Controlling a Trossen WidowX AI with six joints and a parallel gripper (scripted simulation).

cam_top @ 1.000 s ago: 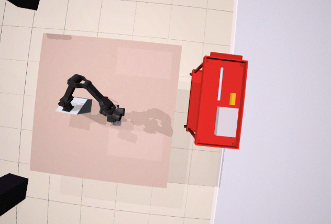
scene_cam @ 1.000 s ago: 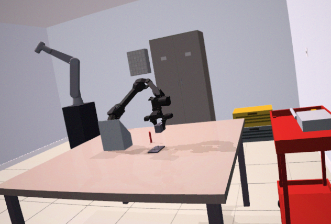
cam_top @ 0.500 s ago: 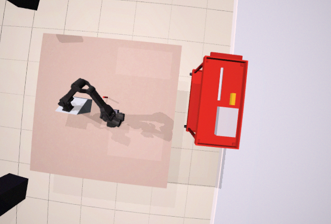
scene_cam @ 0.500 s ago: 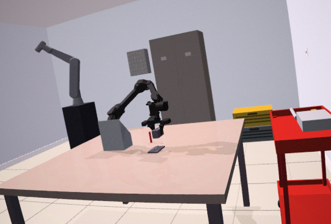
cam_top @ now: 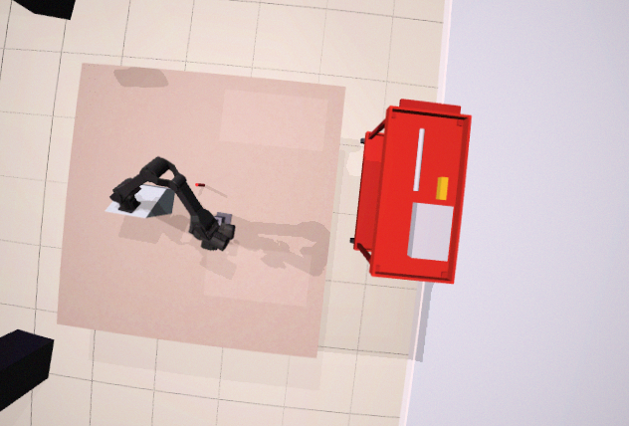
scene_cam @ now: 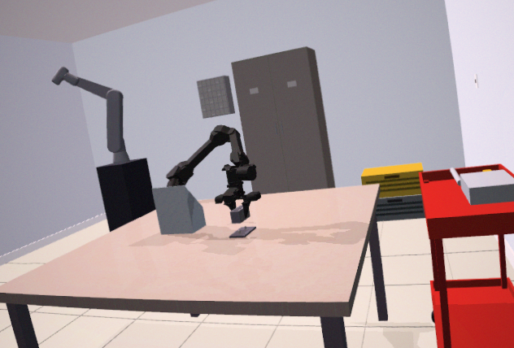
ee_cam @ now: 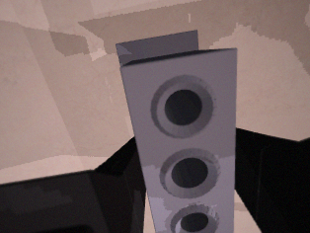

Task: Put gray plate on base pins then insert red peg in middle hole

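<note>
My gripper is shut on the gray plate and holds it above the base. Three holes in a row show in the wrist view. The base lies on the table with its pins up; there is a gap between it and the plate in the exterior view. In the wrist view one end of the base shows past the plate's far end, and the rest and the pins are hidden. The red peg stands apart from the base in the top view; the exterior view does not show it.
A gray slanted block stands by the arm's foot on the pink table. A red cart stands beyond the table's edge.
</note>
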